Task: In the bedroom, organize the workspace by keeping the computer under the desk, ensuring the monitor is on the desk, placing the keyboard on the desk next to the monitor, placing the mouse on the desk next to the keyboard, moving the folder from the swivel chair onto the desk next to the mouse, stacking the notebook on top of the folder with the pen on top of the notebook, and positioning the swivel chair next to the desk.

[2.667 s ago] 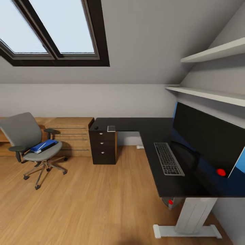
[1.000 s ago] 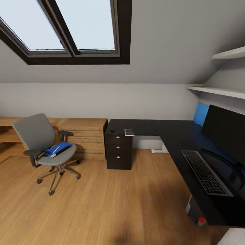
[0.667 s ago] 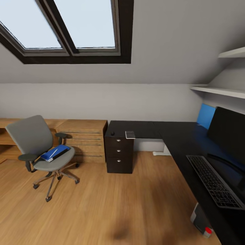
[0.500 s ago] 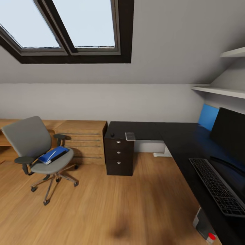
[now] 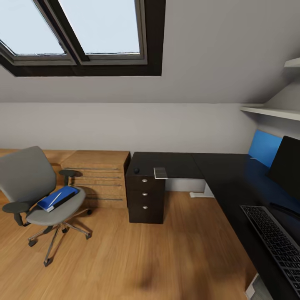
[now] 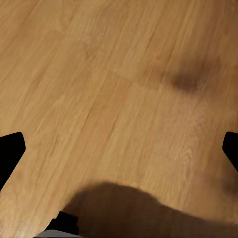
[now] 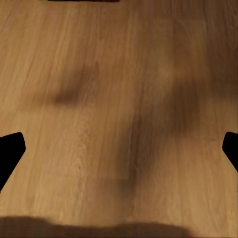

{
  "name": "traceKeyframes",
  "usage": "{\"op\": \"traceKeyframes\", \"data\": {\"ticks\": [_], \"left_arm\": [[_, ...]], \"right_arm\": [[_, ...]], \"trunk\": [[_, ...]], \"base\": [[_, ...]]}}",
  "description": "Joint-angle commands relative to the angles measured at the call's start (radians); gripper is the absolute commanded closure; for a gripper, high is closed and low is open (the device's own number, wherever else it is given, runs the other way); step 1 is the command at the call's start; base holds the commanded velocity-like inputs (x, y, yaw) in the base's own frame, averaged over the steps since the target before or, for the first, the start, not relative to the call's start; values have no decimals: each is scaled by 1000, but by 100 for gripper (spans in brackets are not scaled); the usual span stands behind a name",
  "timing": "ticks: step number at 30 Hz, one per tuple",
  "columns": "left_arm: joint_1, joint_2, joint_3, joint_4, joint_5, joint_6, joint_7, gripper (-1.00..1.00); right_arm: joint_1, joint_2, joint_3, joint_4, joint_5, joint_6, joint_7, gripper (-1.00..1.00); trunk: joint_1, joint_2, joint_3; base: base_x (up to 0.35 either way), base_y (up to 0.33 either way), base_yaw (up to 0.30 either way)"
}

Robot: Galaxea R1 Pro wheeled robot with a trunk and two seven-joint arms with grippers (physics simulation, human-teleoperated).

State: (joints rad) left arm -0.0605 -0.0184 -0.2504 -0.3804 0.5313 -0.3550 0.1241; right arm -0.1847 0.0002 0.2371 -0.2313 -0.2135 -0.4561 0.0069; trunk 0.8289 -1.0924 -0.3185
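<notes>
At the far left, the swivel chair (image 5: 31,185) is standing on the light wood floor (image 5: 125,254), well apart from the desk, and the folder (image 5: 57,198) is lying flat on its grey seat with a thin white stripe showing on its blue cover. Behind the chair, low oak shelving and drawers (image 5: 98,177) are running along the far wall. Just to their right, a dark three-drawer pedestal (image 5: 144,200) is standing under the far end of the desk (image 5: 216,175), and it is sitting between the chair and the open floor beside the desk's long arm. On the black top above the drawers, the mouse (image 5: 136,170) is resting near the front edge, with the notebook (image 5: 160,172) lying just to its right, close but apart. Further right, the desktop is turning toward the near side, where the keyboard (image 5: 277,246) is lying along it and the monitor (image 5: 287,164) is standing beyond it at the picture's edge, with a blue panel (image 5: 262,148) showing on the wall behind. A white shelf (image 5: 268,111) is hanging above that corner. Overhead, a black-framed skylight (image 5: 83,37) is sitting in the sloped ceiling of the bedroom (image 5: 200,62). Both wrist views are looking down at bare floorboards: the left gripper (image 6: 119,153) is spread wide, its dark fingertips (image 6: 10,153) showing at the two side edges, and the right gripper (image 7: 119,151) is spread wide too, holding nothing.
</notes>
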Motion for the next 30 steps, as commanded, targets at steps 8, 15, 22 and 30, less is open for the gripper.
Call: {"op": "traceKeyframes", "data": {"ticks": [8, 15, 22, 30], "left_arm": [[-2, 9, -6, 16, 4, 68, 2, -100], [-2, 18, 0, 74, 11, 134, -86, -100], [-2, 34, 9, 174, 13, 19, -130, -100], [-2, 39, 11, 222, 13, -100, -141, -100]], "right_arm": [[-1, -3, 6, 0, -10, -4, 1, -100], [-1, -4, 6, 1, -9, -4, 1, -100], [-1, -3, 8, 1, -9, -4, 1, -100], [-1, -3, 10, 1, -9, -4, 1, -100]], "trunk": [[1, -1, -1], [1, -1, -1], [1, -1, -1], [1, -1, -1]], "base": [[335, 0, 0], [335, 0, 0], [335, 0, 0], [334, 19, 0]]}}
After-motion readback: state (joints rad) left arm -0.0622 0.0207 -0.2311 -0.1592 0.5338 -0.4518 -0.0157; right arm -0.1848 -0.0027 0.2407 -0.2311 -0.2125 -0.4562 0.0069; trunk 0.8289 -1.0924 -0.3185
